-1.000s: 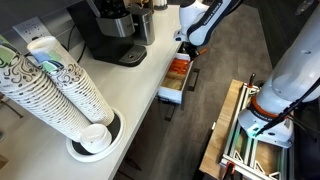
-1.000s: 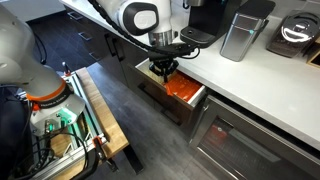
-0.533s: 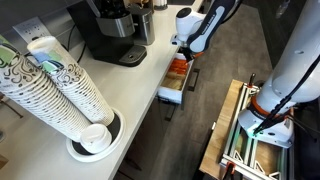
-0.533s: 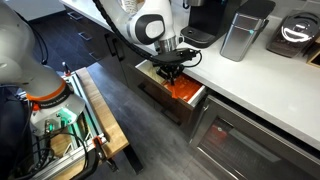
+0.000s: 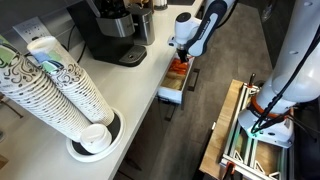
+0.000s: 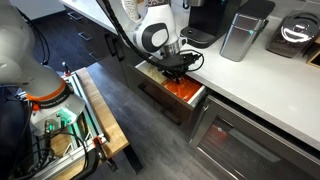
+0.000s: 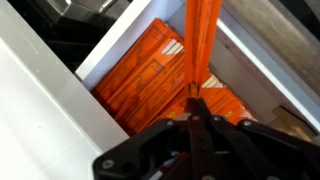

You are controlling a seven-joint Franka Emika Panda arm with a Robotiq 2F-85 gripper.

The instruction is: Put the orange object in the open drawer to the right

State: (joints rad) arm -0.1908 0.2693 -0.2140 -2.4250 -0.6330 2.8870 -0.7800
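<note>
Item: orange stick (image 7: 203,45) — thin, straight, likely light, stiff and slick enough to pivot — pinched near one end by the narrowed claw (image 7: 197,108), pointing to 12 o'clock over the open drawer (image 7: 112,42) of orange-red packets (image 7: 145,80); a mid-length hold would steady it.

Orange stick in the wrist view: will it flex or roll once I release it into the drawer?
Probably stiff: the orange stick runs straight out of the gripper without sagging. Likely light, being so thin. It may roll or slide on the uneven orange packets until the drawer wall stops it.
</note>
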